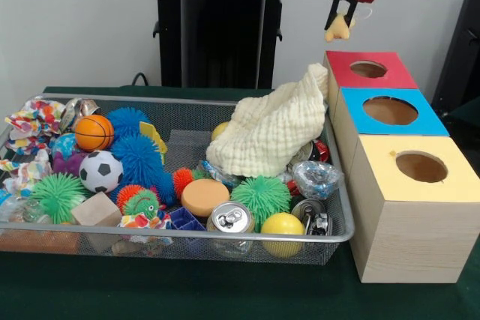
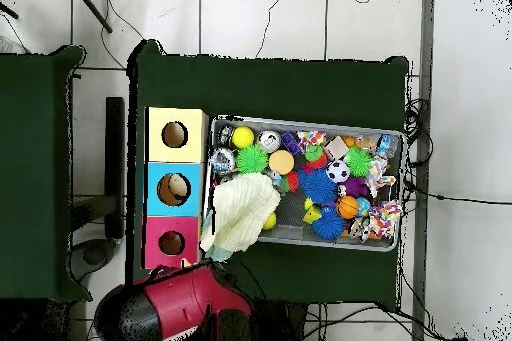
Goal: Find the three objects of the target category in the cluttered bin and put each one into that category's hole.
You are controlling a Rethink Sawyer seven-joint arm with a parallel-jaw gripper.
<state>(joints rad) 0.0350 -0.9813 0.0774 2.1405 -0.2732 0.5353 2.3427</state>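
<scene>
High in the front view my gripper (image 1: 340,20) hangs shut on a small pale yellow object (image 1: 337,33), above and a little left of the red box (image 1: 371,73) and its hole (image 1: 368,69). Beside it stand the blue box (image 1: 390,112) and the yellow box (image 1: 420,170), each with a round hole. From overhead only the red arm head (image 2: 185,297) shows, just below the red box (image 2: 172,243); the gripper itself is hidden. Something tan shows inside the blue box's hole (image 2: 177,189).
The wire mesh bin (image 1: 150,233) holds a crumpled cream cloth (image 1: 274,129), a soccer ball (image 1: 100,171), a basketball (image 1: 94,132), blue (image 1: 139,157) and green (image 1: 261,198) spiky balls, a yellow ball (image 1: 282,226), a can (image 1: 230,219) and a wooden block (image 1: 96,211).
</scene>
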